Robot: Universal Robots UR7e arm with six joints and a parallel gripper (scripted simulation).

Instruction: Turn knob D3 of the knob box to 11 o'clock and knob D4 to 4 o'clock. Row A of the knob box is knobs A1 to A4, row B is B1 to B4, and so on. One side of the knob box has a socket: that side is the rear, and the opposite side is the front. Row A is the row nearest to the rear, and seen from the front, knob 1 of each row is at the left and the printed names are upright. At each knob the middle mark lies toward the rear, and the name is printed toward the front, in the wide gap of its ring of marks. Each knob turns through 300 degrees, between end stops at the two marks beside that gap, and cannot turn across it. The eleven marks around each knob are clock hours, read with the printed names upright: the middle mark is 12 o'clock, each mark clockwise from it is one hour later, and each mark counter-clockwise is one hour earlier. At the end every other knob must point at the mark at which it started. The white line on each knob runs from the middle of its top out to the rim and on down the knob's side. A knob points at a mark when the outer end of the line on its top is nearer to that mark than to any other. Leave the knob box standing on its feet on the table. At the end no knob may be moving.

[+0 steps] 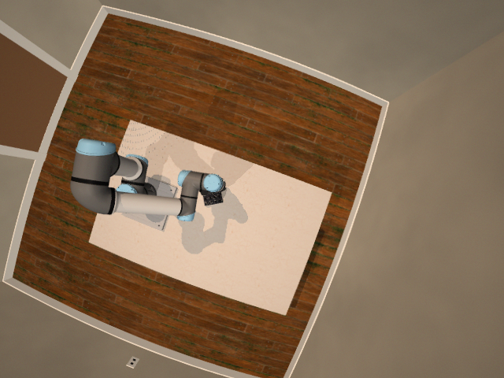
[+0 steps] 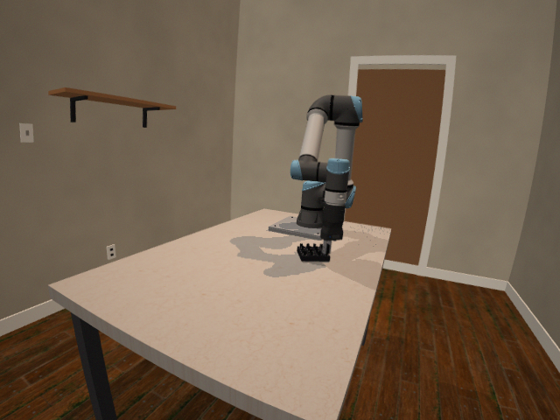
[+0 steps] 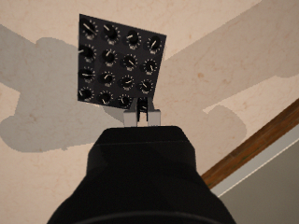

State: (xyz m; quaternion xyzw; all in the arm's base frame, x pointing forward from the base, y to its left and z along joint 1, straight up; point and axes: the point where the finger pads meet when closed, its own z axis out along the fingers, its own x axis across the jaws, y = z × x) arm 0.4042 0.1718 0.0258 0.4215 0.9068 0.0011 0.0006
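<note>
The black knob box (image 1: pixel 213 199) (image 2: pixel 315 259) (image 3: pixel 121 47) stands on the table. In the wrist view its printed names lie below the knobs, so row D is the lowest row. My gripper (image 2: pixel 325 252) (image 3: pixel 142 105) points down at the lower right corner of the box, its fingers close on both sides of knob D4 (image 3: pixel 143 103). It is shut on knob D4. The fingers hide most of that knob, its line and its marks. Knob D3 (image 3: pixel 124 100) is just left of the fingers; its line is too small to read surely. The socket is not visible in the wrist view.
The other knobs of row D, such as D2 (image 3: pixel 106 97), and C4 (image 3: pixel 146 86) above D4, stand close to the fingers. The box is on the pale table (image 1: pixel 260 244) (image 2: pixel 203 307). The arm's base plate (image 1: pixel 164 224) (image 2: pixel 292 231) is behind it. Arm shadows cross the table.
</note>
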